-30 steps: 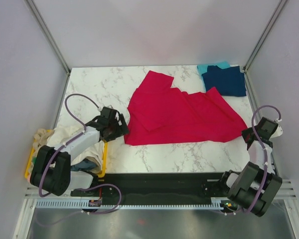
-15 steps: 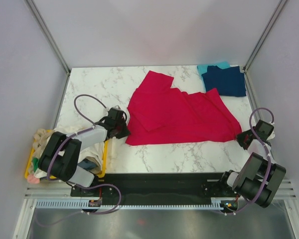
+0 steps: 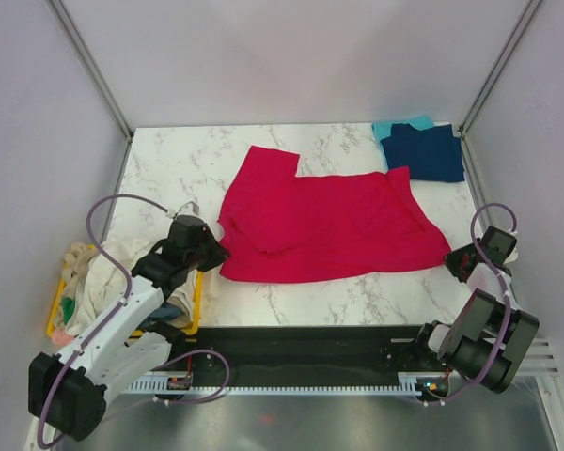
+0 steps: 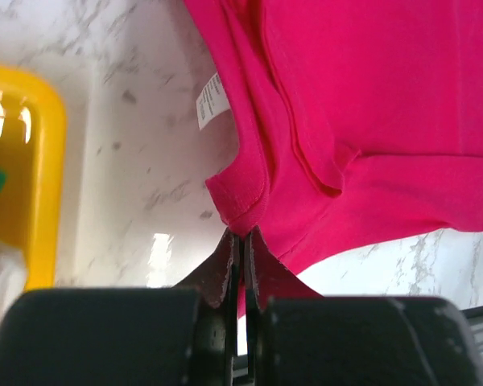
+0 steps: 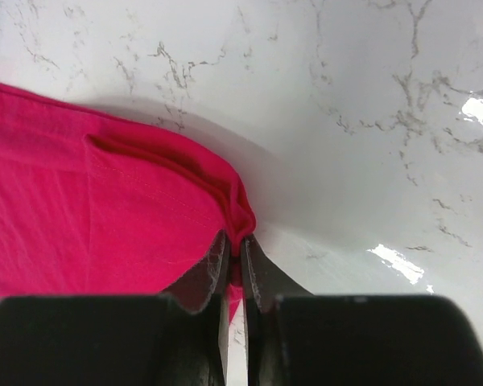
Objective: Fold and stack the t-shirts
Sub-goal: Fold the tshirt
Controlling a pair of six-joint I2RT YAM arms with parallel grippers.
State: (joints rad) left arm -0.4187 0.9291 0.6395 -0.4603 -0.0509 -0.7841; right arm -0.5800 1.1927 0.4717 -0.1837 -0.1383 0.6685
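Red t-shirt (image 3: 329,225) spread on table (image 3: 169,169), soft, limp, likely sags if lifted. Left gripper (image 4: 241,235) pinches its 8 o'clock corner, right gripper (image 5: 234,241) its 4 o'clock corner; hems grip best.
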